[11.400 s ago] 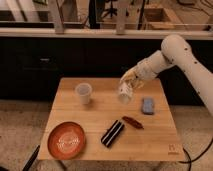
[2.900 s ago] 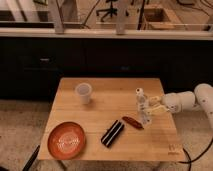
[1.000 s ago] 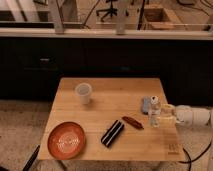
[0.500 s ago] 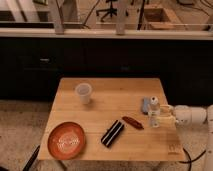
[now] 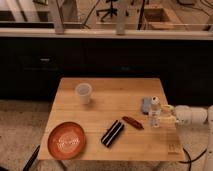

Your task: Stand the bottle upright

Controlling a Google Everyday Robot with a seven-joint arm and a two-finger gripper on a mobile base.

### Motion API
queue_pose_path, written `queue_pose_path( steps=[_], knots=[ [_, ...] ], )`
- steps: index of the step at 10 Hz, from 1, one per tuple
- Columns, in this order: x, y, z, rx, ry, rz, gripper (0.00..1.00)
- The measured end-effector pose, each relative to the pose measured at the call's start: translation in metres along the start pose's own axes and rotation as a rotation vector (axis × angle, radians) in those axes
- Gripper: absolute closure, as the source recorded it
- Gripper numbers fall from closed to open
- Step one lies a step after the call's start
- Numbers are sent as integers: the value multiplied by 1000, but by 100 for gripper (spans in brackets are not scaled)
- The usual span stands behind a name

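Note:
The bottle (image 5: 155,113) is small and whitish with a white cap. It stands upright on the wooden table (image 5: 105,115) near the right edge. My gripper (image 5: 164,116) reaches in from the right at bottle height, right beside the bottle's right side. The white arm (image 5: 192,115) extends off the right edge of the view. I cannot tell whether the gripper touches the bottle.
A translucent white cup (image 5: 83,93) stands at the table's back left. An orange plate (image 5: 66,140) lies front left. A dark striped packet (image 5: 113,132) and a reddish-brown packet (image 5: 132,122) lie mid-table. A blue-grey object (image 5: 145,104) lies just behind the bottle.
The gripper carried the bottle from above the table's middle down to the right edge, where it now stands upright. In the last second the arm held still.

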Motion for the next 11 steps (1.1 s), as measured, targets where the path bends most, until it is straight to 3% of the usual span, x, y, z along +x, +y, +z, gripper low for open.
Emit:
queue_pose_path(
  steps=[2, 4, 5, 6, 9, 11],
  knots=[
    [0, 0, 0, -3, 0, -2, 100],
    [1, -2, 12, -31, 10, -25, 100],
    [2, -4, 21, -48, 14, -31, 100],
    [5, -5, 34, -93, 21, -20, 100],
    [13, -6, 46, -173, 85, -20, 100],
    [19, -3, 53, -171, 123, -38, 100]
  ],
)
